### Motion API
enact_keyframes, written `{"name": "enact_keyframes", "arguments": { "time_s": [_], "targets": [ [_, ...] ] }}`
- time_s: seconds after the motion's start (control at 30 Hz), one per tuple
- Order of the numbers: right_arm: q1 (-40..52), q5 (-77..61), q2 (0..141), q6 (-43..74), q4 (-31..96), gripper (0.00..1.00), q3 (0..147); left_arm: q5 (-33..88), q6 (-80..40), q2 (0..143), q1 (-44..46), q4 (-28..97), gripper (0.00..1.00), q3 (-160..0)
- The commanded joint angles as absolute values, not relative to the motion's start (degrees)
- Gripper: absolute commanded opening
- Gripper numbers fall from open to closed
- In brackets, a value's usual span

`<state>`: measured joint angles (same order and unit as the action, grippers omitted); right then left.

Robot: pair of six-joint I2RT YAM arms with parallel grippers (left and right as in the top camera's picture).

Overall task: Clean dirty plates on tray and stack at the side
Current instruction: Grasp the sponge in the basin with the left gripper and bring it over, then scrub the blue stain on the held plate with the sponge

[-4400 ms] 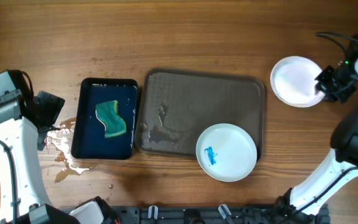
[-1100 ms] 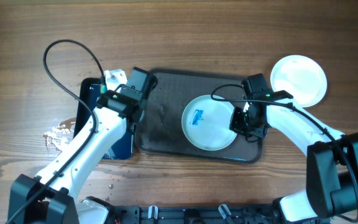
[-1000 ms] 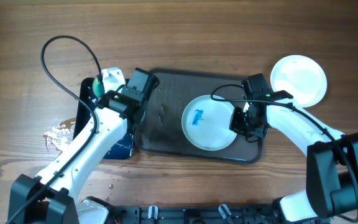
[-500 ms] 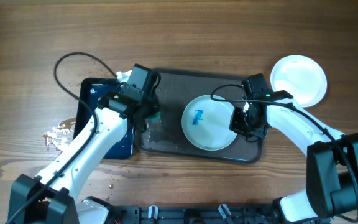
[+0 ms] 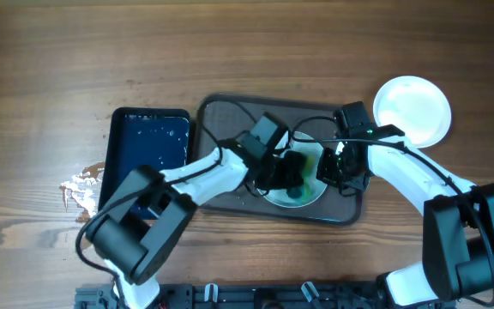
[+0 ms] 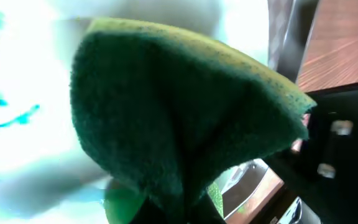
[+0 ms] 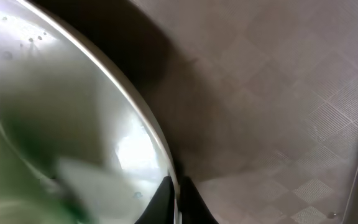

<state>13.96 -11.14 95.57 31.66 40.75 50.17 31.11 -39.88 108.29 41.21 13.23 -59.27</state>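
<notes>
Wooden tabletop [image 5: 230, 51], dark grey tray [image 5: 221, 116] at centre, narrow black tray [image 5: 148, 142] just left, blue-smeared plate [image 7: 42, 81] on the grey tray, clean plate [image 5: 412, 112] on tabletop by its right corner, left end effector [image 5: 286, 172] pinching green sponge [image 6: 166, 124] onto the blue-smeared plate, right end effector [image 5: 337, 167] clamping its right rim.

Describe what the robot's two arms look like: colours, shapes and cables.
The left arm and right arm both have smooth white tubular links, black joint housings and boxy black wrists. A thin black cable loops beside each wrist. The right pincer has dark fingertips.
</notes>
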Motion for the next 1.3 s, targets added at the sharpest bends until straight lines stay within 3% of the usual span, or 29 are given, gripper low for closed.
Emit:
{"name": "enact_keyframes", "arguments": {
  "time_s": [0.0, 0.27, 0.4, 0.63, 0.83, 1.07, 1.27],
  "targets": [
    [14.1, -9.1, 96.2, 31.7, 41.3, 0.05, 49.8, 31.7, -40.9, 110.3, 40.9, 14.2, 0.04, -60.1],
    [14.1, -9.0, 96.2, 31.7, 41.6, 0.04, 49.8, 11.4, -40.3, 110.3, 31.5, 30.6, 0.04, -60.1],
    [14.1, -9.0, 96.2, 31.7, 41.3, 0.05, 49.8, 15.2, -40.3, 110.3, 32.3, 30.2, 0.04, -60.1],
    [14.1, -9.0, 96.2, 31.7, 41.2, 0.04, 49.8, 34.5, -41.3, 110.3, 40.3, 19.0, 0.04, -60.1],
    [14.1, -9.0, 96.2, 31.7, 41.6, 0.05, 49.8, 28.8, -43.4, 110.3, 39.9, 10.5, 0.04, -60.1],
    [14.1, -9.0, 96.2, 31.7, 42.3, 0.04, 49.8, 16.3, -40.7, 110.4, 28.9, 15.6, 0.04, -60.1],
    [14.1, -9.0, 96.2, 31.7, 42.3, 0.05, 49.8, 27.0, -34.9, 110.4, 30.1, 26.7, 0.04, -60.1]
  ]
}}
